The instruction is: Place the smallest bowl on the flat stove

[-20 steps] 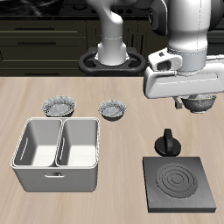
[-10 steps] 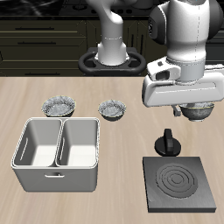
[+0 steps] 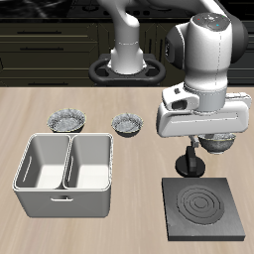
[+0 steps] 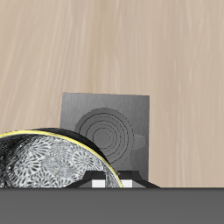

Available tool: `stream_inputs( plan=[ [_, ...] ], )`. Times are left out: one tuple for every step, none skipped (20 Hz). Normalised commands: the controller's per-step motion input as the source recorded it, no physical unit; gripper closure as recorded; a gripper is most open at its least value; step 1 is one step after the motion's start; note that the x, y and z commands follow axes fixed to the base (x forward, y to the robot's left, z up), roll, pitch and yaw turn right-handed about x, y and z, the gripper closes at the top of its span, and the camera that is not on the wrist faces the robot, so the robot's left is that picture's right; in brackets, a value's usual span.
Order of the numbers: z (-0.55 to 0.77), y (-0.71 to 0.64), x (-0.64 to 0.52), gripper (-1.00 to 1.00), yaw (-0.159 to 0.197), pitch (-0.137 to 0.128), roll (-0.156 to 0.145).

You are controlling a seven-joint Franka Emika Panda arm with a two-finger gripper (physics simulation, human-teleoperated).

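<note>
Smallest bowl: you have it lifted off the table, hanging under the gripper, just behind the flat stove's knob.
Jaws: closed on the bowl's patterned rim, seen in your wrist view.
Flat stove: on the table near the front edge, its ring burner bare.
Other bowls: two sit farther back.
Metal bin: beside the stove, well apart.

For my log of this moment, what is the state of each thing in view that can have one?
gripper: fingers shut on the smallest bowl
smallest bowl: in the air, upright, not yet on the flat stove
flat stove: nothing on it
two other bowls: upright on the table
grey bin: both compartments empty
</note>
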Motion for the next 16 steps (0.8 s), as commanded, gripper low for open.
stream_inputs(
  plan=[
    [-0.21,-0.01,0.1,1.0,0.015,0.009,0.003],
    [-0.32,-0.07,0.17,1.0,-0.024,0.024,0.001],
    [-0.33,-0.06,0.1,1.0,0.014,0.032,-0.019],
    [-0.25,-0.02,0.1,1.0,0.055,-0.032,-0.006],
    [-0.31,-0.04,0.16,1.0,-0.061,0.043,0.026],
    [-0.37,-0.01,0.17,1.0,0.056,0.027,-0.012],
    [-0.22,0.0,0.17,1.0,0.054,-0.007,-0.033],
    [-0.3,-0.06,0.14,1.0,-0.066,0.04,0.008],
    [-0.12,0.03,0.07,1.0,0.019,-0.02,-0.007],
    [-0.35,0.02,0.15,1.0,0.04,0.015,0.026],
    [-0.3,-0.01,0.09,1.0,-0.02,0.041,-0.033],
    [-0.21,0.1,0.06,1.0,0.022,0.015,0.04],
    [-0.64,0.09,0.08,1.0,0.023,0.085,0.0],
    [-0.28,0.08,0.07,1.0,0.004,0.03,0.022],
    [-0.26,0.0,0.09,1.0,0.031,0.004,-0.024],
    [-0.39,-0.01,0.13,1.0,-0.032,0.102,-0.016]
  ],
)
